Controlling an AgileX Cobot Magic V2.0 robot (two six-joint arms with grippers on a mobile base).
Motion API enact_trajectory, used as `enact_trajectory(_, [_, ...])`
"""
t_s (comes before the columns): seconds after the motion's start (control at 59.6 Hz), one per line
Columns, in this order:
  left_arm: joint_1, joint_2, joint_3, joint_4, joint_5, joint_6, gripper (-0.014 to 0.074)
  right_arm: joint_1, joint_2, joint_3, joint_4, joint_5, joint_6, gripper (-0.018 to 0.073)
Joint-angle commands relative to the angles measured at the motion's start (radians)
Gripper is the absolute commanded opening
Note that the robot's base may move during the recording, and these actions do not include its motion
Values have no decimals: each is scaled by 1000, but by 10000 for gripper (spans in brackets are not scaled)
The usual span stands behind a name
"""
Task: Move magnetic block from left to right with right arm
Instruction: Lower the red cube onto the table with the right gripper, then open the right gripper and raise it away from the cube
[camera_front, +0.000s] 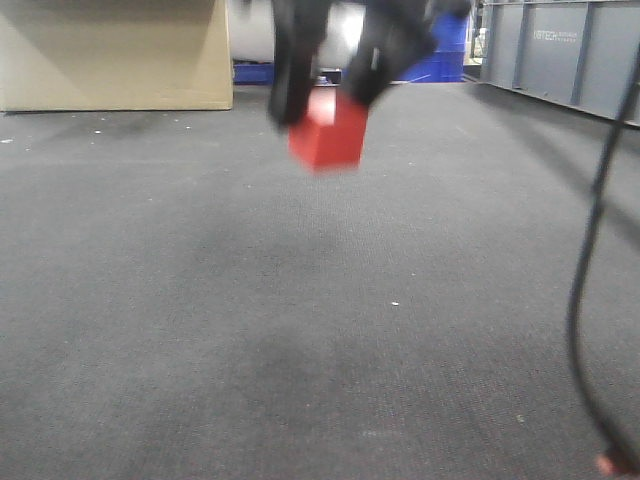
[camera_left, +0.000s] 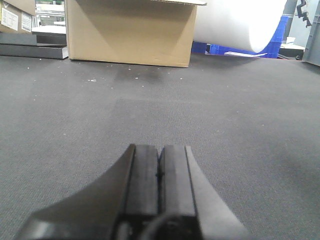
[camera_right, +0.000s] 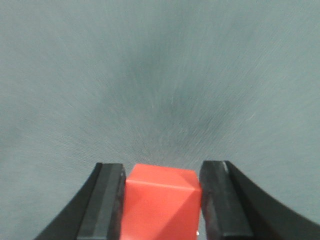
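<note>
The magnetic block (camera_front: 327, 135), a small red cube, hangs above the grey carpet near the top centre of the front view. My right gripper (camera_front: 322, 100) is shut on it from above. In the right wrist view the magnetic block (camera_right: 162, 205) fills the gap between the two black fingers (camera_right: 105, 200), and the carpet below looks blurred. My left gripper (camera_left: 160, 157) is held level well above the carpet with its two pads pressed together and nothing between them.
A cardboard box (camera_front: 115, 55) stands at the back left. A grey crate (camera_front: 560, 50) stands at the back right with blue bins (camera_front: 440, 55) beside it. A thin black cable (camera_front: 590, 260) hangs down the right side. A white roll (camera_left: 240, 22) lies behind the box.
</note>
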Motion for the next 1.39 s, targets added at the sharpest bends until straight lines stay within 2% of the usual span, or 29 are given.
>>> enact_trajectory(0.0, [-1, -14, 10, 0, -90, -4, -116, 0, 13, -40, 12, -51, -8, 226])
enact_trajectory(0.57, [-1, -14, 10, 0, -90, -4, -116, 0, 148, -40, 10, -87, -8, 236])
enact_trajectory(0.637, [-1, -14, 10, 0, -90, -4, -116, 0, 148, -40, 10, -87, -8, 303])
enact_trajectory(0.721, [-1, -14, 10, 0, -90, -4, -116, 0, 148, -40, 14, -84, 4, 465])
enact_trajectory(0.788, [-1, -14, 10, 0, -90, -4, -116, 0, 148, -40, 14, -73, 8, 634])
enact_trajectory(1.14, [-1, -14, 10, 0, -90, -4, -116, -1, 28, -40, 16, -62, 9, 580])
enact_trajectory(1.208, [-1, -14, 10, 0, -90, -4, -116, -1, -23, -36, 16, -59, 9, 503])
enact_trajectory(1.375, [-1, -14, 10, 0, -90, -4, -116, -1, -177, 21, 16, -69, 9, 237])
